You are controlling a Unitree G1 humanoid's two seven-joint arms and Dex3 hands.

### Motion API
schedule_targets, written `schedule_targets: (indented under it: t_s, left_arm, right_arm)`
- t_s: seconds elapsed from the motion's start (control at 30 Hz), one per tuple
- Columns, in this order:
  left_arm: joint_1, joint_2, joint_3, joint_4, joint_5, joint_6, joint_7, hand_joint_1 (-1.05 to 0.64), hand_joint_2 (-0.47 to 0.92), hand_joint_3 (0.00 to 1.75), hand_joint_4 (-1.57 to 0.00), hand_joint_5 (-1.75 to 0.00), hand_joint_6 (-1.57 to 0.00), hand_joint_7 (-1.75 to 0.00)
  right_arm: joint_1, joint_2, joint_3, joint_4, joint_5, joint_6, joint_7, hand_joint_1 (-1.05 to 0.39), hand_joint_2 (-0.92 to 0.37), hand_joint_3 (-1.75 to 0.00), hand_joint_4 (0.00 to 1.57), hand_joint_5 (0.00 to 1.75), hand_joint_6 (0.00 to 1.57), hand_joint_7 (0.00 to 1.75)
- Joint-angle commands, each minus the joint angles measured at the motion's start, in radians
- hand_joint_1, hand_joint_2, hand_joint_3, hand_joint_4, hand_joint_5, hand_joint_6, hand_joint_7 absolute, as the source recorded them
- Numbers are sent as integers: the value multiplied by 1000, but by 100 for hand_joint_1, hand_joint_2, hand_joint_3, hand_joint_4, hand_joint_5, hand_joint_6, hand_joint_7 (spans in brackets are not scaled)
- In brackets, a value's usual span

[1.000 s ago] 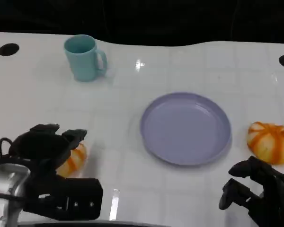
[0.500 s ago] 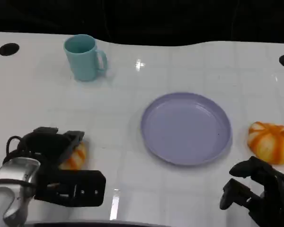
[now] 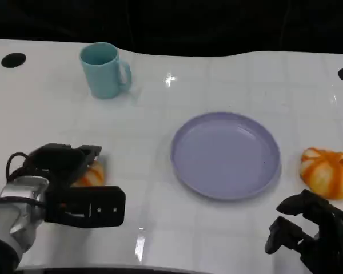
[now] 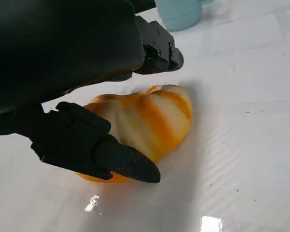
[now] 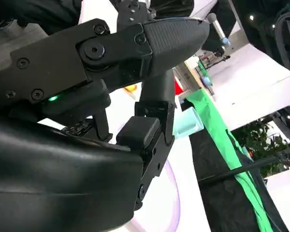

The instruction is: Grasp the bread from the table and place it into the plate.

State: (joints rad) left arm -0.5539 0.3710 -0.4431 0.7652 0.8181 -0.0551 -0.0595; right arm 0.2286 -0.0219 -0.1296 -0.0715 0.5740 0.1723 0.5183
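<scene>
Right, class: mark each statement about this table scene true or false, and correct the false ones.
1. The plate has bread on it. False: it holds nothing.
2. The left hand is at a bread, fingers on either side. True.
3. The mug lies tipped over. False: it stands upright.
4. A second bread lies beside the plate, near the right hand. True.
5. The right hand holds that second bread. False: it is apart from it, holding nothing.
</scene>
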Motion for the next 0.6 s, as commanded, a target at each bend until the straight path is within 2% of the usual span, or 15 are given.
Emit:
schedule_targets:
  t_s: [0.03, 0.07, 0.1, 0.13, 0.17, 0.2, 0.23, 0.3, 0.33, 0.37, 0.4, 0.43, 0.5, 0.6]
  left_arm:
    - [-1, -8, -3, 97, -52, -37, 17, -32, 92, 11, -29, -15, -29, -5]
    - [-2, -9, 0, 109, -63, -49, 41, -30, 92, 16, -33, -16, -31, -5]
    - [0, -12, 2, 121, -67, -60, 82, -29, 92, 23, -43, -22, -36, -6]
    - [0, -14, 3, 133, -70, -70, 115, -27, 92, 32, -54, -71, -49, -7]
    - [-1, -15, 1, 143, -73, -77, 138, -26, 92, 36, -51, -105, -56, -6]
    - [-4, -18, 5, 164, -83, -95, 167, -26, 92, 37, -49, -123, -59, -5]
    - [-7, -21, 6, 181, -91, -108, 186, -26, 92, 35, -61, -139, -82, -14]
    - [-18, -24, 3, 218, -98, -129, 223, -26, 92, 33, -67, -147, -94, -19]
    - [-23, -25, -4, 238, -89, -140, 263, -26, 92, 34, -71, -162, -96, -64]
    - [-28, -26, -11, 258, -81, -152, 304, -26, 92, 37, -73, -168, -77, -118]
    - [-33, -27, -18, 275, -76, -163, 337, -26, 92, 39, -74, -171, -67, -146]
    - [-36, -28, -23, 289, -73, -171, 358, -26, 92, 42, -75, -173, -60, -163]
    - [-45, -32, -31, 326, -71, -203, 430, -25, 92, 45, -76, -174, -55, -172]
    - [-54, -38, -38, 376, -72, -252, 536, -23, 92, 51, -77, -175, -53, -174]
  right_arm:
    - [5, -9, -11, -23, 7, 5, -12, -52, -92, -22, 72, 154, 82, 95]
    - [4, -11, -10, -22, 6, 4, -10, -52, -92, -23, 72, 154, 83, 96]
    - [4, -11, -10, -21, 6, 4, -9, -52, -92, -23, 73, 154, 82, 95]
    - [3, -12, -10, -21, 6, 4, -8, -52, -92, -24, 73, 154, 82, 95]
    - [3, -12, -10, -21, 6, 5, -8, -52, -92, -24, 73, 154, 83, 95]
    - [3, -13, -10, -21, 7, 5, -8, -52, -92, -24, 73, 154, 83, 95]
    - [4, -13, -10, -21, 7, 5, -7, -52, -92, -24, 73, 154, 83, 95]
    - [4, -14, -10, -21, 7, 5, -5, -52, -92, -24, 74, 154, 83, 95]
    - [5, -14, -9, -23, 6, 4, -6, -53, -92, -24, 74, 153, 83, 95]
    - [6, -13, -9, -24, 4, 3, -8, -53, -92, -23, 74, 153, 83, 95]
    - [6, -12, -8, -25, 3, 3, -9, -53, -92, -23, 74, 153, 83, 96]
    - [6, -12, -8, -25, 3, 2, -10, -53, -92, -24, 74, 153, 83, 96]
    - [5, -11, -9, -25, 5, 5, -10, -53, -92, -24, 74, 154, 83, 96]
    - [3, -10, -10, -20, 3, 2, -12, -53, -92, -23, 74, 154, 83, 97]
